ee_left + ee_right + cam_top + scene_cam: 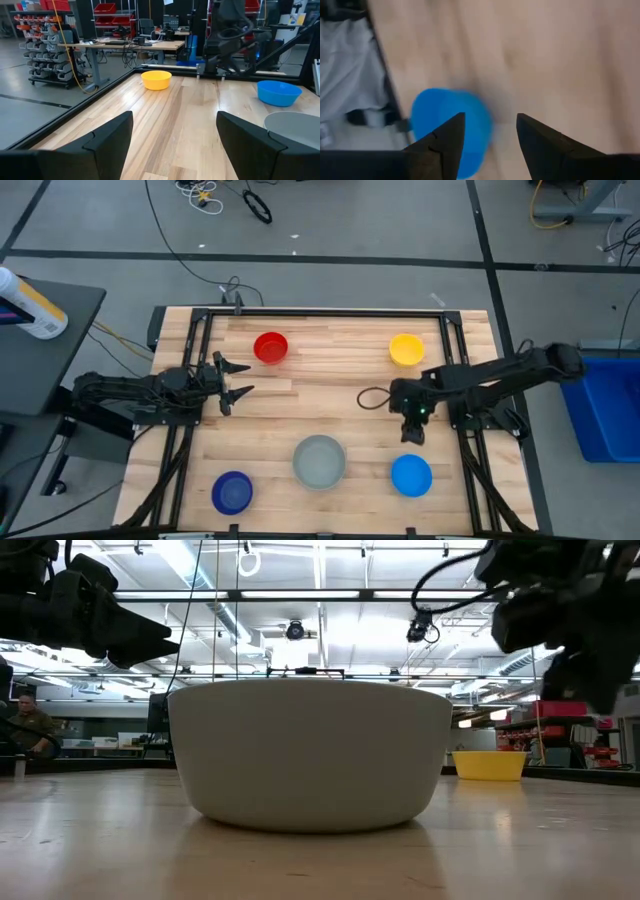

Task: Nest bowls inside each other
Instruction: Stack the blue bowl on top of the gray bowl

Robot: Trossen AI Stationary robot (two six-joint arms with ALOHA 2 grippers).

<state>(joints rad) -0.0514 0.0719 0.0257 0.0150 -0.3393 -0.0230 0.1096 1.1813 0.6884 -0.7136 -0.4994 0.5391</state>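
Five round plastic bowls sit apart on the wooden table (330, 395): red bowl (270, 347), yellow bowl (406, 349), dark blue bowl (232, 492), larger pale grey bowl (319, 461), light blue bowl (411, 475). The right gripper (412, 435) hangs above the light blue bowl, fingers spread, empty. The left gripper (236, 380) waits wide open. The low view shows only the grey and yellow bowls.

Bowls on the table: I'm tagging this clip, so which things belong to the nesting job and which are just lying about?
Job: red bowl, yellow bowl, light blue bowl, dark blue bowl, pale grey bowl.
Lying about: spray bottle, blue bin, floor cables.
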